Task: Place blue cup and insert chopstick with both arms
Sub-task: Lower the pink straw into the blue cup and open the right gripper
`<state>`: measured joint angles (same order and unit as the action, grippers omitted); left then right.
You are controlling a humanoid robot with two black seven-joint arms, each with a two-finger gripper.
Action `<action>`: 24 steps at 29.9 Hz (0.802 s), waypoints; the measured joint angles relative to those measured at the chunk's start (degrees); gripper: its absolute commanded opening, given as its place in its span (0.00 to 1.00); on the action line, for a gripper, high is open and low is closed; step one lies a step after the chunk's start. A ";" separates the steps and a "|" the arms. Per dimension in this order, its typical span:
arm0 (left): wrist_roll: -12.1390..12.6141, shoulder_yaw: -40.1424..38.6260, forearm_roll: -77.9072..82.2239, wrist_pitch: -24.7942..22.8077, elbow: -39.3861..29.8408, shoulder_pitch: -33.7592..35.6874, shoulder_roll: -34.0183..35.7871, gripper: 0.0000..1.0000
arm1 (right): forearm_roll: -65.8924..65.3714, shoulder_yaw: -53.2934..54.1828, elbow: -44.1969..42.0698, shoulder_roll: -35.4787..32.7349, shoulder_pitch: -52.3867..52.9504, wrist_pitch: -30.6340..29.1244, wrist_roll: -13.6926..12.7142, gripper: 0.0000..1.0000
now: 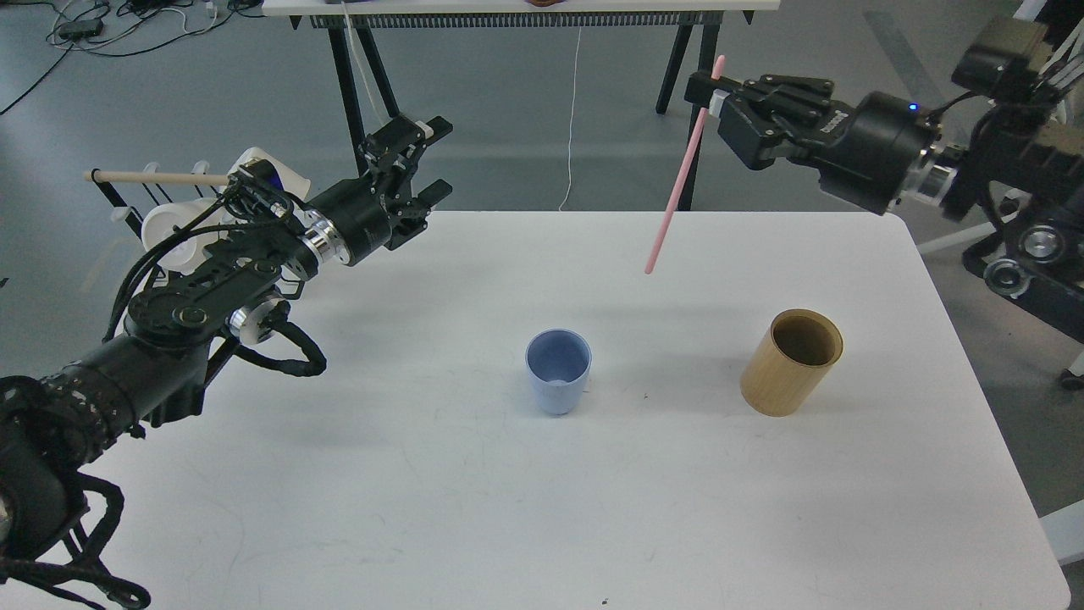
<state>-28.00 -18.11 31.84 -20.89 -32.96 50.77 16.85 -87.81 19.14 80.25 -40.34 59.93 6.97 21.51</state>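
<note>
The pale-blue cup [558, 370] stands upright and empty near the middle of the white table [508, 508]. My right gripper [710, 91] is shut on the top of the pink chopstick [676, 189] and holds it high in the air; the stick hangs slanting down to the left, its lower tip above the table, up and right of the cup. My left gripper [417, 157] is open and empty, over the table's far left edge, well away from the cup.
A tan bamboo-coloured cylinder [791, 363] stands empty right of the cup. A rack with a pale wooden rod [157, 178] and white mugs [174, 229] sits behind my left arm. A black-legged table [525, 17] stands beyond.
</note>
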 measured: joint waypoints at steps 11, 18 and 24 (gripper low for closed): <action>0.00 -0.01 -0.03 0.12 0.09 -1.55 0.90 0.99 | -3.93 -6.96 -11.46 14.29 0.47 2.77 0.81 0.00; 0.00 -0.01 -0.02 0.15 0.14 -2.15 0.83 0.99 | -4.10 -7.72 -14.98 18.16 -0.16 2.88 0.82 0.01; 0.00 -0.01 0.06 0.09 0.34 -2.32 0.84 0.99 | -4.09 -12.07 -16.09 18.70 0.10 3.22 0.82 0.01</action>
<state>-28.00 -18.12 31.90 -20.80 -32.61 48.45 17.69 -91.91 7.07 64.16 -21.64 60.03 10.20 22.33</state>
